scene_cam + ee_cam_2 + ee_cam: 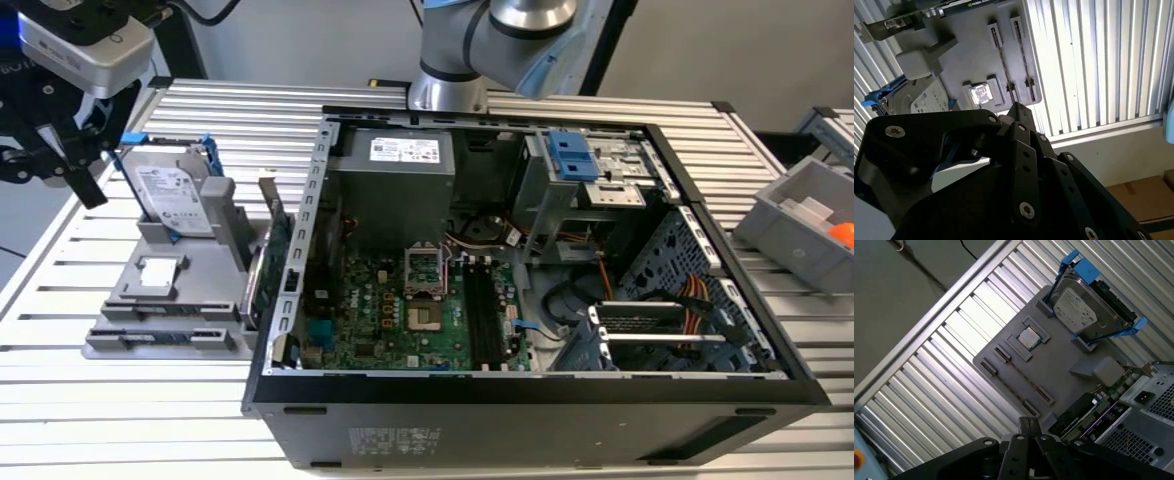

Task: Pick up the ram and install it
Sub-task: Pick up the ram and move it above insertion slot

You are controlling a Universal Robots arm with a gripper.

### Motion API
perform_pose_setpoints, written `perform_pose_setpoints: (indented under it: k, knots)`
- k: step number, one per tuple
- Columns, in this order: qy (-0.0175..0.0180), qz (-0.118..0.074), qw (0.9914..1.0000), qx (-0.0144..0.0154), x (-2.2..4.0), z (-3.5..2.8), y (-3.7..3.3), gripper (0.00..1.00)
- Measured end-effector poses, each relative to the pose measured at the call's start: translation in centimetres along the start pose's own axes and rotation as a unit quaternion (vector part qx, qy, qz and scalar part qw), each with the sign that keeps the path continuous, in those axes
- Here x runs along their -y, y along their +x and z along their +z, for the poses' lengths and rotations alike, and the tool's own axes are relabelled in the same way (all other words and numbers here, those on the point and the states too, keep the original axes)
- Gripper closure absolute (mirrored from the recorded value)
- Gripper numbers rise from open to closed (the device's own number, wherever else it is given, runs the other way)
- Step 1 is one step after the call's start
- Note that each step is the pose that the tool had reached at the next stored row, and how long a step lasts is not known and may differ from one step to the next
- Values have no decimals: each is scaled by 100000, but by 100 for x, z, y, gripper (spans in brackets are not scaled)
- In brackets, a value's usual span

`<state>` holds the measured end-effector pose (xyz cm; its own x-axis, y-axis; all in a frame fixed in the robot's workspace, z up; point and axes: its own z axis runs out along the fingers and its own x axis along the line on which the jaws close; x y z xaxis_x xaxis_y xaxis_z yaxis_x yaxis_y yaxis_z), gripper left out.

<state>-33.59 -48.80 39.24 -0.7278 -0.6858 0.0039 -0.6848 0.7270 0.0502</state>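
I count two rams [1023, 376], thin dark sticks seen edge-on in the first wrist view. They stand in the slotted pairs beside the single processor chip [158, 272] on one grey holder tray [134, 300], which has two such pairs. The tray also carries one hard drive [174, 200] in a blue frame. One green card [271, 262] stands between the tray and the one open computer case [534, 400]. Everything sits on a ribbed aluminium table [134, 420]. My pincer [64, 168] hangs above the tray's far corner, at the exterior view's left, apart from the rams; it is closed. The exterior view adds one grey bin [801, 240]; the second wrist view adds a cardboard box [1144, 200] beyond the table edge.
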Motion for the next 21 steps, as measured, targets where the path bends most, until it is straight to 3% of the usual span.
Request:
perform_pose_setpoints:
  k: [5,12,18,21]
  knots:
    - [7,-1987,99980,-97,0,0,0,100]
    - [131,-5594,99843,-286,-1,0,1,100]
    - [794,-8142,99665,178,-2,0,2,100]
    - [836,-9391,99554,164,-2,0,2,100]
